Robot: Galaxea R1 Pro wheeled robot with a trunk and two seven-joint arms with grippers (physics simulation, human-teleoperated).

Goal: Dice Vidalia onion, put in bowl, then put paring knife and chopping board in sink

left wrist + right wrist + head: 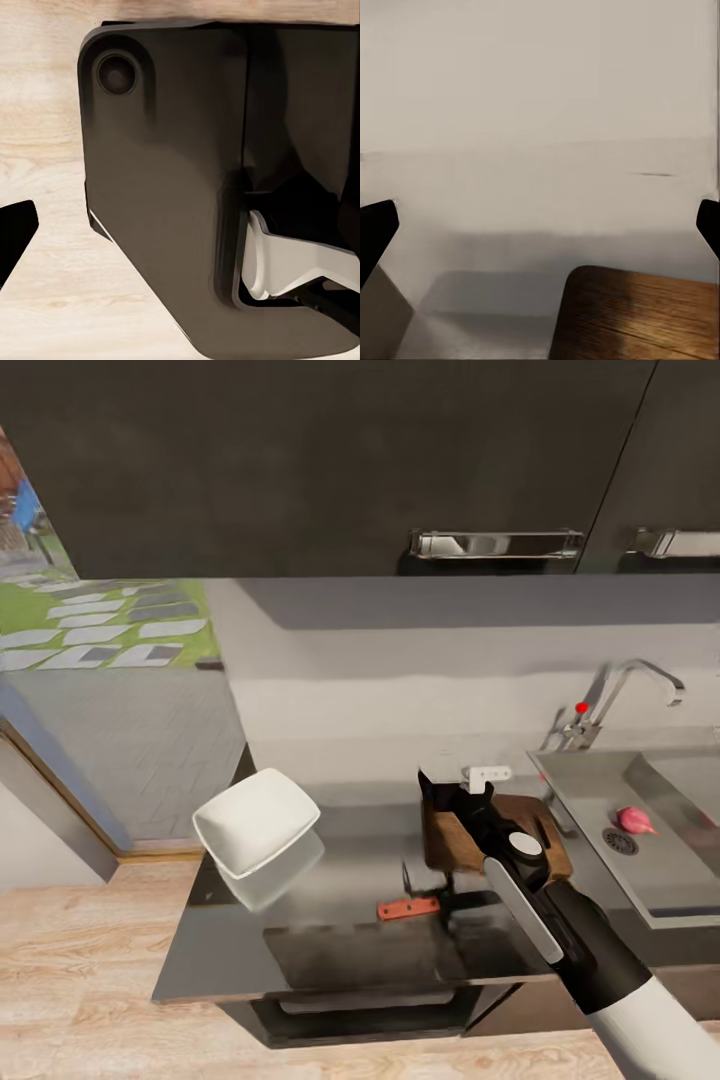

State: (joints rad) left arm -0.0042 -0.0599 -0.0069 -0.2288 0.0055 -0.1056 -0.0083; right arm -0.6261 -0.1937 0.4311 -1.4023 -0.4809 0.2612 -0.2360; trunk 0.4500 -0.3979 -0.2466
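The Vidalia onion (634,820), pinkish and small, lies in the sink (680,880) beside the round drain. The brown chopping board (448,840) rests on the dark countertop (340,950) left of the sink, partly covered by my right arm. My right gripper (455,780) hovers over the board's far edge, open and empty; in its wrist view the board's corner (645,315) shows below the wide-apart fingertips (376,229). The paring knife (408,908) lies in front of the board, red handle to the left. The white bowl (255,820) sits at the counter's left end. Of my left gripper, one fingertip (15,232) shows over wooden floor.
A chrome tap (625,690) with a red-tipped lever stands behind the sink. Dark wall cabinets (350,460) with metal handles hang overhead. The counter's left edge drops to wood floor (90,970). The left wrist view looks at the robot's own dark body (172,187).
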